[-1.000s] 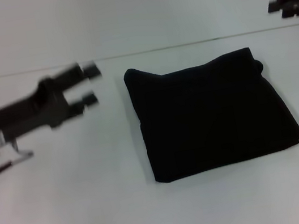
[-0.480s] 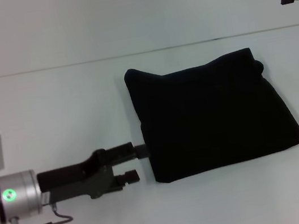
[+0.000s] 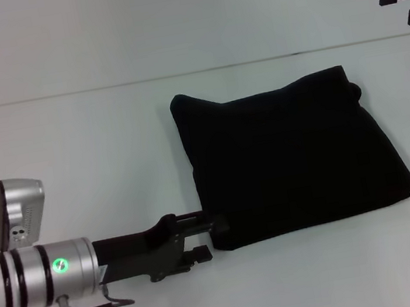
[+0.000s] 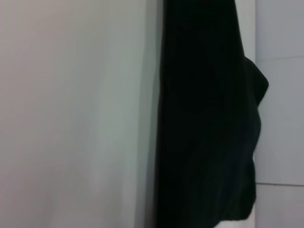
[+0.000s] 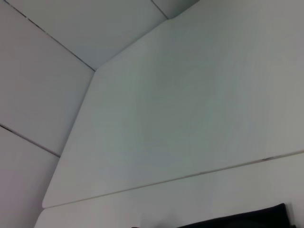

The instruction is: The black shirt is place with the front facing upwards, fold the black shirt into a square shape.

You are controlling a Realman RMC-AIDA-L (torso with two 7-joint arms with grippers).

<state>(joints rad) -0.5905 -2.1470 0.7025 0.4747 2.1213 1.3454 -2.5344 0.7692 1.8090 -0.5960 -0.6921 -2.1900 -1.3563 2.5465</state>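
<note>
The black shirt (image 3: 292, 156) lies on the white bench (image 3: 70, 144) already folded into a compact, roughly square packet, with no lettering or label showing on its upper face. The left claw (image 3: 209, 235) reaches in low along the bench, its tips at the packet's near corner on the robot's left; the upper finger (image 3: 204, 219) touches or slightly overlaps the shirt's side edge and the lower finger lies just short of the near hem, the pair standing fairly wide apart with nothing clearly pinched between them. From the left wrist view the shirt's long straight edge (image 4: 161, 118) runs directly ahead of the claw, with dark cloth on one side and bare bench on the other. The right claw (image 3: 406, 1) hangs raised and well away, beyond the far corner of the packet on the robot's right, its two fingers visibly parted and holding nothing. The fold looks all but finished, so the step in hand seems to be tidying or squaring this corner. To do it well, the left claw should keep flat to the bench, nudge or slip under only the edge layers, and move slowly so the stacked layers do not slide apart or skew; the far edge is already a little wavy and could use evening. No containers appear in any view.
</note>
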